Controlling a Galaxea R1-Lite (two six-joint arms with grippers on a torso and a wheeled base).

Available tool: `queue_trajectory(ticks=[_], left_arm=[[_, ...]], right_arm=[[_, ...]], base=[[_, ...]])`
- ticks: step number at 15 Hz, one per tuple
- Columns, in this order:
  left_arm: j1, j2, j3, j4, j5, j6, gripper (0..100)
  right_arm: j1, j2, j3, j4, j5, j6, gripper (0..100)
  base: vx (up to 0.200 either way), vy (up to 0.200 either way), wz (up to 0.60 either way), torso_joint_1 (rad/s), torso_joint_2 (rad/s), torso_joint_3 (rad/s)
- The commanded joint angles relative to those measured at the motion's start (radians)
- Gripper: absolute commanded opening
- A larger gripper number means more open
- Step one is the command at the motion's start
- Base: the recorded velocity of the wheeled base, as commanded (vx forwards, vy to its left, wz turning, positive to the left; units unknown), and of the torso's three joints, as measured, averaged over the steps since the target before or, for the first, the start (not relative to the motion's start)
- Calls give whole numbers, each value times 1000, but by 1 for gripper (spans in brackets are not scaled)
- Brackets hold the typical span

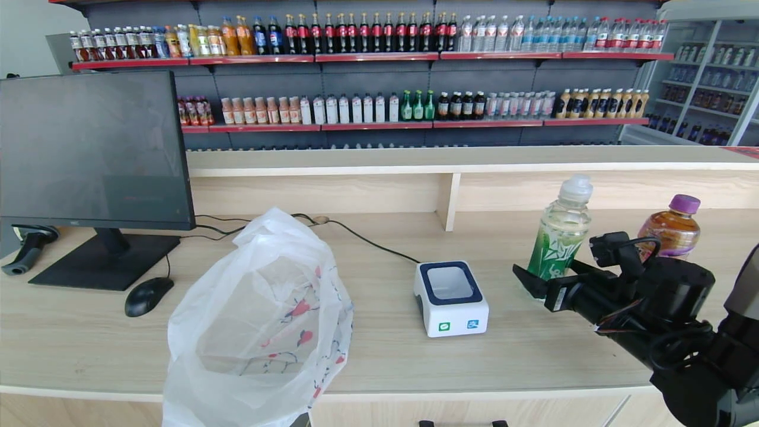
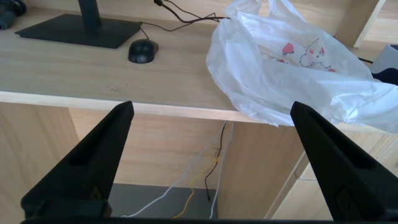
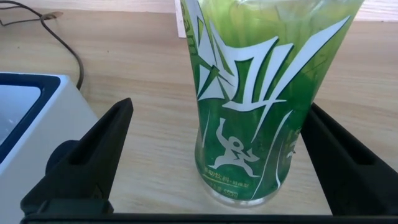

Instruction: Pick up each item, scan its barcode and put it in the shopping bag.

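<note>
Right gripper [image 3: 221,112] spread wide, 1 finger on each side of the green bottle [image 3: 261,93]; can't tell if either touches. Bottle upright on the counter [image 1: 385,367], near the scanner [image 1: 450,296]. Looks full: heavyish, slick label, so I'd grip mid-body. Barcode unseen. 2nd bottle [image 1: 670,228] part-hidden by my arm. Left gripper [image 2: 211,112] open, empty, beside the shopping bag [image 2: 292,62].

Light is bright and even across my head view. The dark flat monitor [image 1: 95,148] and black computer mouse [image 1: 148,295] throw soft, short shadows on the pale wooden counter [image 1: 379,356]. The white translucent plastic shopping bag [image 1: 261,320] glows, lit through. The red-edged bottle shelves [image 1: 379,57] bow toward the corners.
</note>
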Motion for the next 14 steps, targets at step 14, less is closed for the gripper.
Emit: queue_trajectory(ticks=[14], left_arm=[[0,0,0,0,0,0,100]], right_arm=[[36,-104,134,-1,1,7,100]], base=[[0,0,0,0,0,0]])
